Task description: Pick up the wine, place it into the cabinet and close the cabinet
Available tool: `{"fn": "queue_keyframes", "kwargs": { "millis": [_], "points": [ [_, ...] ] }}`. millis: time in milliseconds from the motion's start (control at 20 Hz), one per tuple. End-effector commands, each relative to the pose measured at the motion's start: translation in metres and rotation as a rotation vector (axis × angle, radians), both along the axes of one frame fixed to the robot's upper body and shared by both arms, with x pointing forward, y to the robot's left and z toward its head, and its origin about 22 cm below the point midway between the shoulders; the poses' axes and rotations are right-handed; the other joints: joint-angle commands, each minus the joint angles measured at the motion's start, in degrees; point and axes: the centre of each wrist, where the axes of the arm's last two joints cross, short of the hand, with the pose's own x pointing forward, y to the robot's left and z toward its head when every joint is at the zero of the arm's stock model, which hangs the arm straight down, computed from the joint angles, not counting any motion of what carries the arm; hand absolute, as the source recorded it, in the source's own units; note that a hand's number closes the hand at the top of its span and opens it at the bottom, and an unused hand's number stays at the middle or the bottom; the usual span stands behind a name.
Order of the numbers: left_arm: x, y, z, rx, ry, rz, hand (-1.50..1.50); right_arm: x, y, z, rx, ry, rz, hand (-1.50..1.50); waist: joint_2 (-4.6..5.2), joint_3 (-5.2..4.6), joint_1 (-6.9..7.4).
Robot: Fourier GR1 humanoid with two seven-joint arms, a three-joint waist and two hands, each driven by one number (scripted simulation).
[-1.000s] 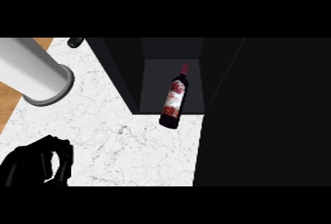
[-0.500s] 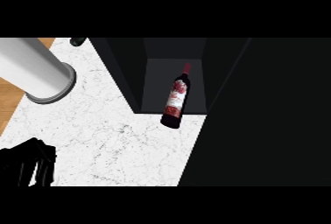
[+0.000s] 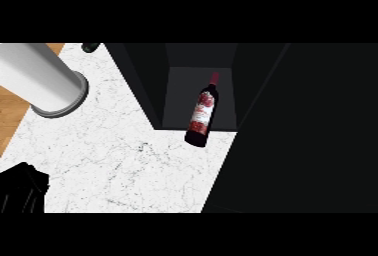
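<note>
The wine bottle [image 3: 201,114] is dark with a red-and-white label and a red cap. It sits in the mouth of the dark cabinet [image 3: 148,85], its base at the cabinet's front edge and its neck pointing toward the back. No hand touches it. A wide dark panel, the cabinet door [image 3: 310,140], fills the right side of the head view. My left hand [image 3: 22,192] shows only as a black shape at the lower left edge, far from the bottle. My right hand is out of view.
A large grey-white cylinder [image 3: 40,75] stands at the upper left of the white marble counter [image 3: 125,165]. Wooden floor [image 3: 11,115] shows beyond the counter's left edge. A small dark object [image 3: 90,47] lies at the counter's far edge.
My left hand has drawn back down and left, so less of it shows. The dark door panel's lower edge has crept left across the counter. The bottle has stayed put.
</note>
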Motion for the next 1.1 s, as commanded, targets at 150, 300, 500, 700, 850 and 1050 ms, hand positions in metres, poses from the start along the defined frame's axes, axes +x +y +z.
{"fn": "queue_keyframes", "kwargs": {
  "millis": [150, 300, 500, 700, 850, 1050],
  "points": [
    [-0.006, 0.023, 0.015, 0.004, -0.008, -0.005, 1.5, 0.017, 0.061, 0.028, 0.11, 0.021, 0.108, 1.5, -0.05, 0.04, 0.16],
    [-0.003, 0.027, 0.012, -0.001, -0.012, -0.009, 1.5, 0.029, 0.088, 0.042, 0.128, 0.048, 0.09, 1.5, -0.04, 0.02, 0.18],
    [-0.004, 0.005, -0.004, -0.015, 0.003, -0.012, 1.5, 0.047, 0.116, 0.058, 0.156, 0.053, 0.074, 1.5, -0.04, 0.05, -0.07],
    [-0.009, 0.019, -0.007, 0.007, -0.009, 0.007, 1.5, 0.057, 0.133, 0.065, 0.182, 0.097, 0.052, 1.5, -0.11, 0.06, -0.15],
    [-0.003, 0.025, -0.009, -0.01, -0.004, 0.011, 1.5, 0.096, 0.122, 0.066, 0.214, 0.107, 0.056, 1.5, 0.04, 0.09, -0.5],
    [-0.008, 0.023, -0.007, -0.014, 0.003, -0.011, 1.5, 0.112, 0.135, 0.061, 0.242, 0.145, -0.013, 1.5, 0.02, 0.09, -0.39]
  ]
}}
